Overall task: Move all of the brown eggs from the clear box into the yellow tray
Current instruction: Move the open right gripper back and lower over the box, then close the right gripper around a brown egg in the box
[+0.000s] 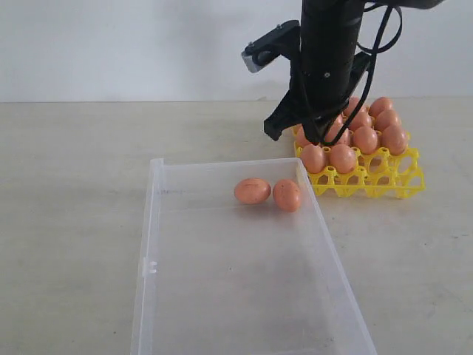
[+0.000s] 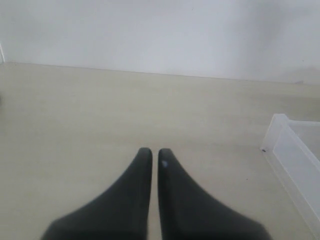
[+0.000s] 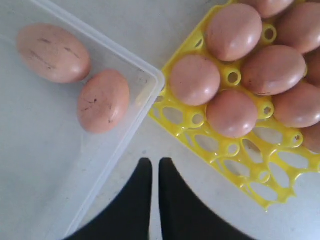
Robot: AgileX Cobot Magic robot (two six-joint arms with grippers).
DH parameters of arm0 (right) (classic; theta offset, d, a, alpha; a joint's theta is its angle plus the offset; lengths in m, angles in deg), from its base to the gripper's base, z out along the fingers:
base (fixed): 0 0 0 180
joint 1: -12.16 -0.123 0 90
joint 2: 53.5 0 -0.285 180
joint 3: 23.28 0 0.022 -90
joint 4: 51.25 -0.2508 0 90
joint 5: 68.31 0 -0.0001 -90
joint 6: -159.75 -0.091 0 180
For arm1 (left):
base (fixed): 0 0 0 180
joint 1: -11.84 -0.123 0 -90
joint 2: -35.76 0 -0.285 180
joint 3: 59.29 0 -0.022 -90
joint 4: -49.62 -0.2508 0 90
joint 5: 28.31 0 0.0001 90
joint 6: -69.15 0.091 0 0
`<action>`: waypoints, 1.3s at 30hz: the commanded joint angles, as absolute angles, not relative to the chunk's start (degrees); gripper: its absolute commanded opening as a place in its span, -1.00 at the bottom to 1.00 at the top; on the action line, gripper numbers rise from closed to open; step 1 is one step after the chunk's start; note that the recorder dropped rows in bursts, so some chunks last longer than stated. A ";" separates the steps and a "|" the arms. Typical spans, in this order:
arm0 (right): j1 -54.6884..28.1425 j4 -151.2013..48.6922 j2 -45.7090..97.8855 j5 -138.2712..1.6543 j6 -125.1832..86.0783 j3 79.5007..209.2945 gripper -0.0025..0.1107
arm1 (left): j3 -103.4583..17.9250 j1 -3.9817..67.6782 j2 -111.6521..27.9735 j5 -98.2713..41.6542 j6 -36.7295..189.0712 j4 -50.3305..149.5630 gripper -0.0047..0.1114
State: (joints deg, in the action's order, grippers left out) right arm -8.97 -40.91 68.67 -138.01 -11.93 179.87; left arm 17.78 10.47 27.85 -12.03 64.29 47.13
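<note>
Right pincer [image 3: 151, 166] together by yellow tray [image 3: 225, 75] — left pincer [image 2: 151, 152] together; two brown eggs [image 3: 102, 100] in clear box [image 3: 40, 160].

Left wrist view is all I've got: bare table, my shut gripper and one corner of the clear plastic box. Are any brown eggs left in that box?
Observer: Yes, two speckled brown eggs lie side by side in the clear plastic box, near its far right corner.
Operator: Does the yellow tray have room for them?
Observer: Yes. The bright yellow lattice egg tray stands just outside that corner, and its front row is partly empty.
</note>
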 commanded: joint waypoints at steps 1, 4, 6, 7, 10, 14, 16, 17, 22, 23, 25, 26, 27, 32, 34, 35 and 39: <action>-8.97 -41.84 69.18 -134.03 -11.35 180.13 -0.74 | 17.93 10.38 27.97 -12.43 64.42 47.28 -0.85; -8.97 -43.83 69.27 -132.21 -8.56 180.13 -0.28 | 17.93 10.38 27.97 -12.43 64.42 47.28 -0.85; -8.97 -44.10 69.86 -130.48 -8.35 180.13 -0.02 | 17.93 10.38 27.97 -12.43 64.42 47.28 -0.85; -8.97 -44.10 70.36 -129.82 -9.27 180.13 0.05 | 17.93 10.38 27.97 -12.43 64.42 47.28 -0.85; -8.97 -44.10 71.99 -128.63 -12.58 180.13 0.02 | 17.93 10.38 27.97 -12.43 64.42 47.28 -0.85; -8.97 -44.10 75.16 -127.10 -15.84 180.13 0.01 | 17.93 10.38 27.97 -12.32 64.42 47.28 -0.85; -8.97 -44.10 76.71 -126.47 -17.28 180.13 0.01 | 17.93 10.38 27.97 -12.44 64.42 47.28 -0.85; -8.97 -44.10 77.16 -126.47 -17.63 180.13 0.01 | 17.93 10.38 27.97 -12.44 64.42 47.28 -0.85; -8.97 -45.04 78.76 -128.12 -18.36 180.13 0.01 | 17.93 10.38 27.97 -12.44 64.42 47.28 -0.85; -8.97 -45.28 78.90 -128.37 -18.14 180.13 0.01 | 17.93 10.38 27.97 -12.44 64.42 47.28 -0.85; -8.97 -45.31 78.90 -128.54 -18.14 180.13 0.01 | 17.93 10.38 27.97 -12.44 64.42 47.28 -0.85; -8.97 -45.31 78.90 -128.43 -18.14 180.13 0.01 | 17.93 10.38 27.97 -12.44 64.42 47.28 -0.85; -8.97 -45.43 78.80 -128.31 -18.14 180.13 0.01 | 17.93 10.38 27.97 -12.44 64.42 47.28 -0.85; -8.97 -48.95 78.80 -128.93 -17.73 180.13 -0.03 | 17.93 10.38 27.97 -12.44 64.42 47.28 -0.85; -8.97 -50.71 78.80 -129.31 -17.17 180.13 -0.06 | 17.93 10.38 27.97 -12.44 64.42 47.28 -0.85; -8.97 -51.25 78.80 -129.44 -16.91 180.13 -0.06 | 17.93 10.38 27.97 -12.44 64.42 47.28 -0.85; -8.97 -51.91 78.80 -129.33 -15.14 180.13 -0.08 | 17.93 10.38 27.97 -12.44 64.42 47.28 -0.85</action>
State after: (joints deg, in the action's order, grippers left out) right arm -8.97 -50.89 78.90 -129.04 -16.83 179.92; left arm 17.78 10.47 27.85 -12.03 64.29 47.13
